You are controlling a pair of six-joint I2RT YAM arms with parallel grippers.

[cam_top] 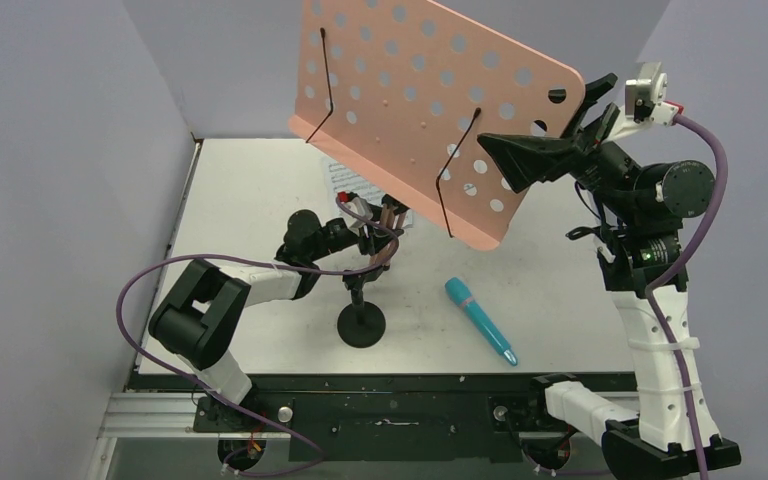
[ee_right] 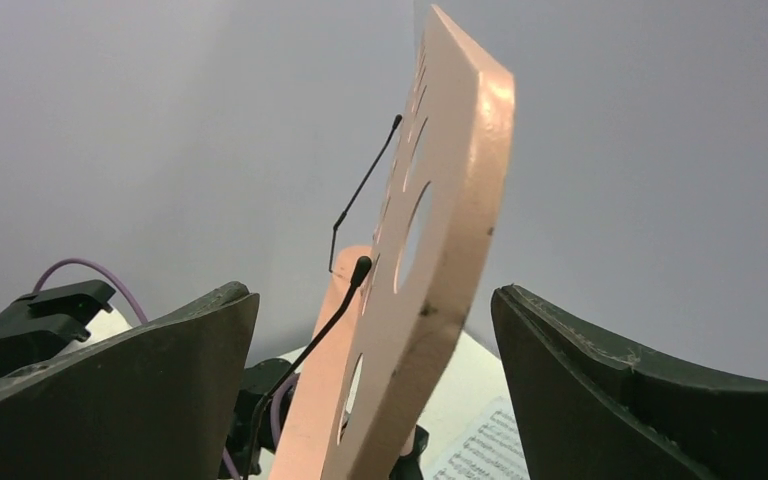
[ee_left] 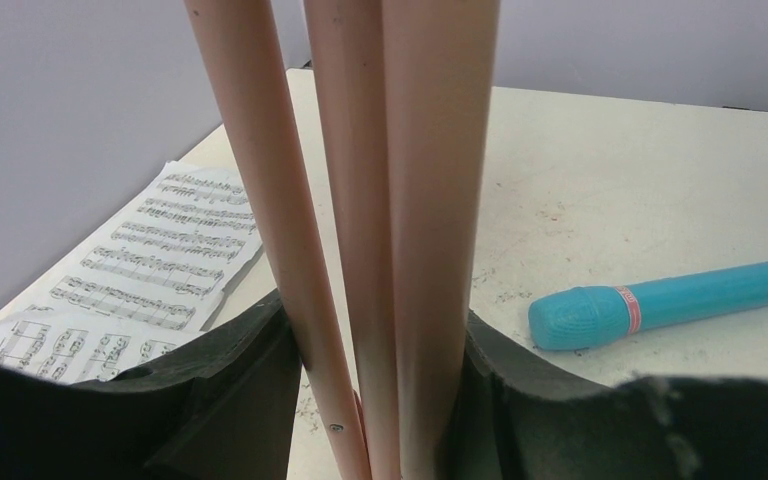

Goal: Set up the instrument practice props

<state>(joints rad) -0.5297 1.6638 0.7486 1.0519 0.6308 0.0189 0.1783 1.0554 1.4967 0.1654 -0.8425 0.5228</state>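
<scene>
The pink perforated tripod music stand (cam_top: 430, 110) is held tilted above the white bench (cam_top: 250, 200), with its wide panel high toward the back wall and its three tubular legs folded together. That leg bundle is pinched by the left tool (ee_left: 380, 400). The right tool (ee_right: 375, 310) is spread wide around the panel's outer edge, with a gap on both sides, so nothing is gripped there. The stand is judged stiff but top-heavy. Its painted tubes look smooth and could twist in the pinch, so the panel edge is the sensible second hold. The white sheet-music pages (ee_left: 160, 250) lie flat on the bench beyond the legs and are judged thin and limp, best lifted by an edge. The short black round-based mic stand (cam_top: 360, 322) stands upright in front of the left tool and is judged rigid, best taken by its post. The teal toy microphone (cam_top: 480, 320) lies on its side to the right, apart from it. It is judged light and liable to roll, and best taken across its body.
</scene>
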